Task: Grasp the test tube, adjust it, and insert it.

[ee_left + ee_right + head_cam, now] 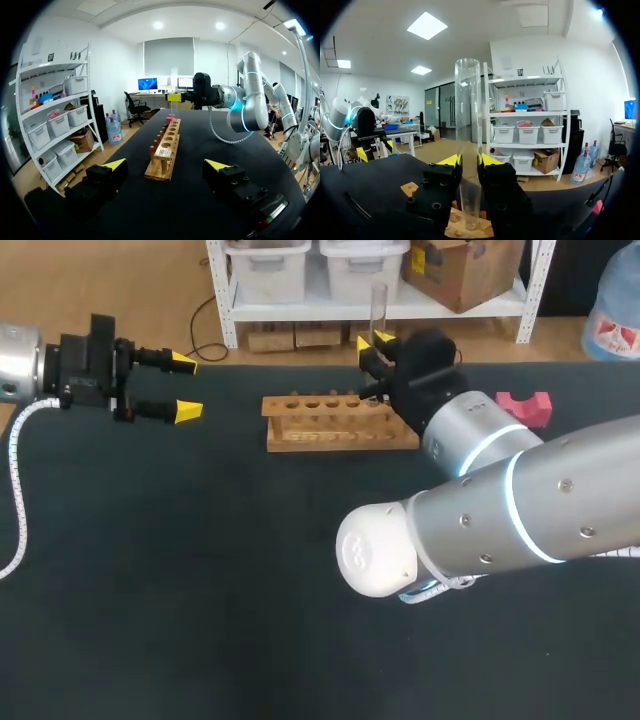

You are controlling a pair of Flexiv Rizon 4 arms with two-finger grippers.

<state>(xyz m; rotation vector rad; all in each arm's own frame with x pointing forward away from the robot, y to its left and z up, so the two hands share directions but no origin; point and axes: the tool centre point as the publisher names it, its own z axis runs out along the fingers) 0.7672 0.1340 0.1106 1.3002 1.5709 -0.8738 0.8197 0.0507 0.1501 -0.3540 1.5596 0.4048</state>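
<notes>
Smooth brushed-metal casing with a rounded white end cap marks my right arm [470, 510], the closest thing in the head view, coming in from the right over the matte black table [200, 620]. Its right gripper [374, 340] is clamped on the clear glass test tube [378, 302], which stands upright above the far right end of the pale wooden rack [340, 427], a long block with a row of round holes. A notched pink block [525, 408] lies just beyond the arm. The left gripper [186, 387] hangs well left of the rack, jaws apart. From the left wrist, the wedge-shaped yellow tips are spread wide, and the rack [165, 150] runs lengthwise ahead of them. From the right wrist, both fingers press the test tube [468, 125] from two sides low on its smooth cylinder. Its rounded bottom sits over the rack [470, 229]; whether it touches, I cannot tell.
</notes>
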